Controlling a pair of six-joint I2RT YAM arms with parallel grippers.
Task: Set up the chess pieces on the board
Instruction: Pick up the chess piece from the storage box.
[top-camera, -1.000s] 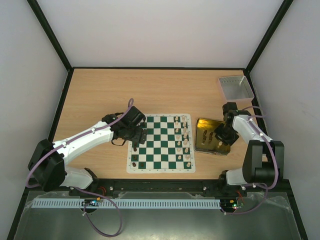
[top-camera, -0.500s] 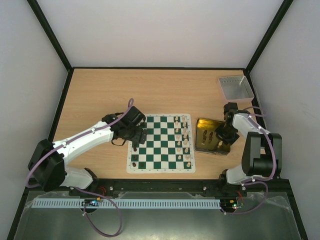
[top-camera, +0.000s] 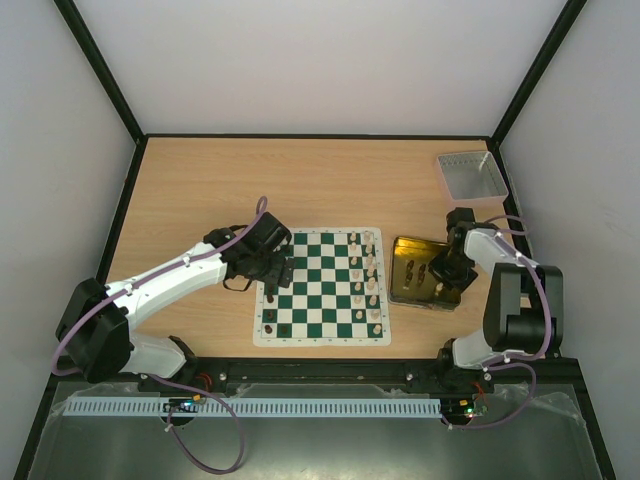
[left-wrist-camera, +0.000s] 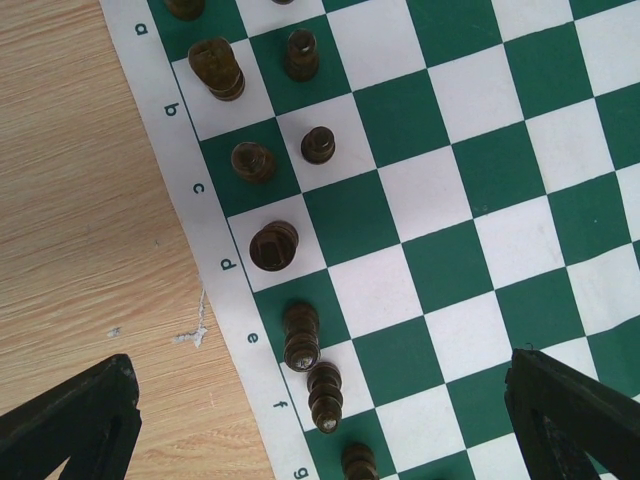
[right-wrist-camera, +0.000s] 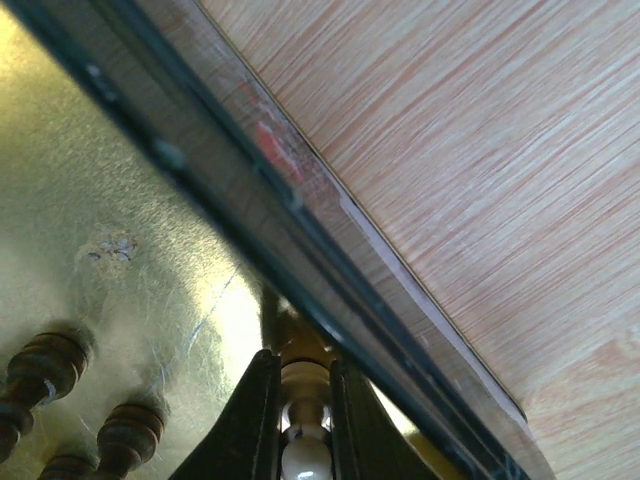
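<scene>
The board (top-camera: 322, 287) lies mid-table with black pieces (top-camera: 272, 320) along its left edge and cream-white pieces (top-camera: 371, 278) on its right columns. My left gripper (top-camera: 277, 275) hovers open over the board's left side; in the left wrist view several black pieces (left-wrist-camera: 302, 336) stand on the a-to-g rows, fingertips (left-wrist-camera: 75, 425) wide apart. My right gripper (top-camera: 441, 272) is inside the yellow tray (top-camera: 410, 293), shut on a cream-white piece (right-wrist-camera: 303, 392) by the tray wall. Black pieces (right-wrist-camera: 40, 368) lie nearby in the tray.
A small grey tray (top-camera: 471, 174) stands at the back right. The yellow tray's translucent wall (right-wrist-camera: 240, 200) runs diagonally just above my right fingers, with bare wooden table (right-wrist-camera: 480, 150) beyond it.
The right arm's elbow has swung in toward the tray and the right gripper shifted slightly inside it. The left arm has not moved.
</scene>
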